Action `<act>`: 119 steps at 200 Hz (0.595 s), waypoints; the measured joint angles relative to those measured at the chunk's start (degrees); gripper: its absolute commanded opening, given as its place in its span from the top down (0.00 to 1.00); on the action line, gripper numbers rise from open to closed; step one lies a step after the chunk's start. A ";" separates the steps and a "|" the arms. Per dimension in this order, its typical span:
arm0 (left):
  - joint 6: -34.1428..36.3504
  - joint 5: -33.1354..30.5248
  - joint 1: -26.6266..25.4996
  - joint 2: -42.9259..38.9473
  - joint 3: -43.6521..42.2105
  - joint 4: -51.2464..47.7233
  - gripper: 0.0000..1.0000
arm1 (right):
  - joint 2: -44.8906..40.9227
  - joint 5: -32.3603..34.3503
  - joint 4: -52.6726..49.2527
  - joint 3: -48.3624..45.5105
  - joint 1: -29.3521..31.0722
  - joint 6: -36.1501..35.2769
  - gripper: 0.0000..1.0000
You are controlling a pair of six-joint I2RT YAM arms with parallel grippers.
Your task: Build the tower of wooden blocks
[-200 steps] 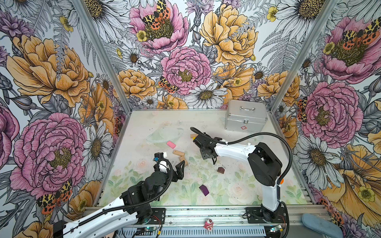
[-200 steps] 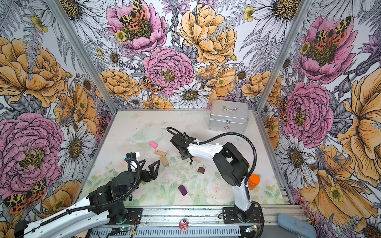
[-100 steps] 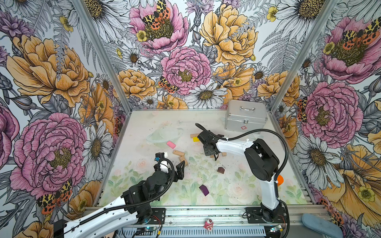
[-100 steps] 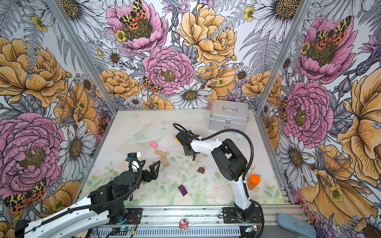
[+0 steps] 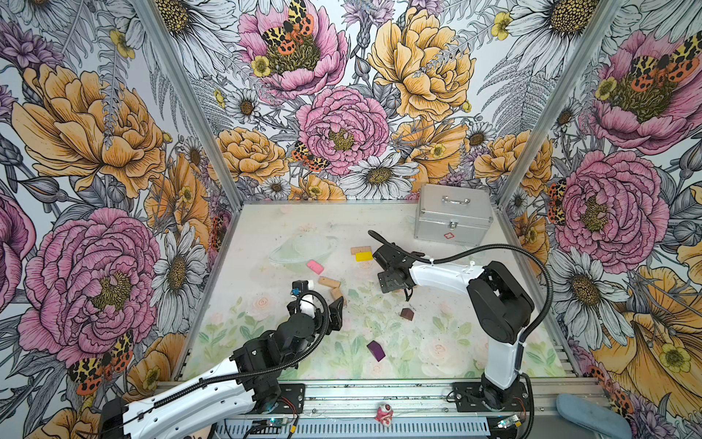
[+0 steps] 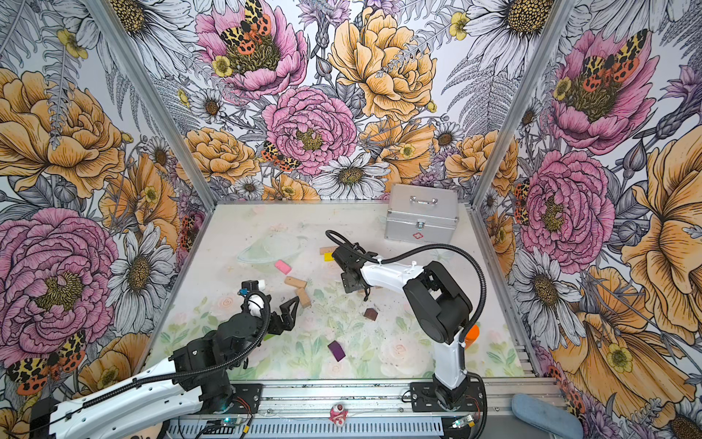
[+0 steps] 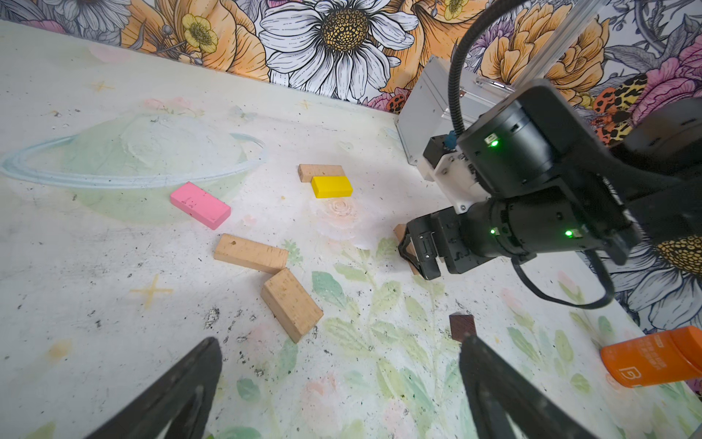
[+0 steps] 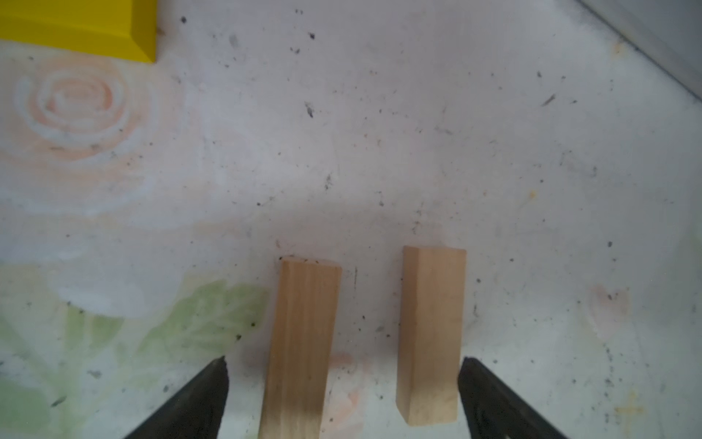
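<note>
Two tan blocks (image 8: 300,342), side by side on the desk (image 8: 380,152) between my right fingers (image 8: 197,399), spread and empty; my left fingers (image 7: 182,387) likewise spread, empty; pink block (image 5: 315,267), purple block (image 5: 376,350) loose elsewhere.

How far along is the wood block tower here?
Done: only two plain tan wooden bricks lie parallel, apart; nothing is stacked. In hand: nothing; the right gripper straddles them open, the left gripper is open too. Left: every crossed layer; the pink brick, yellow brick, purple brick and dark-brown brick lie loose.
</note>
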 measured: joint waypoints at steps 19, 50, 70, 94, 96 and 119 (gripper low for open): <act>0.00 0.00 0.00 0.09 0.00 0.04 0.01 | -2.95 -1.90 0.63 -1.51 -1.81 -0.59 0.00; 0.00 0.00 0.09 0.96 0.07 0.44 0.01 | -4.61 -6.47 2.80 -4.33 -5.35 -0.79 0.00; -0.02 0.02 0.22 1.70 0.13 0.46 0.01 | -4.59 -9.11 3.48 -5.75 -6.75 -0.61 0.00; -0.02 0.02 0.22 2.36 0.24 0.46 0.01 | -4.31 -12.00 4.79 -6.10 -6.75 -0.57 0.00; -0.02 0.02 0.22 2.43 0.24 0.46 0.01 | -4.26 -12.24 4.94 -6.10 -6.75 -0.57 0.00; -0.02 0.02 0.22 2.95 0.39 0.44 0.01 | -4.02 -13.90 6.05 -6.10 -6.75 -0.35 0.00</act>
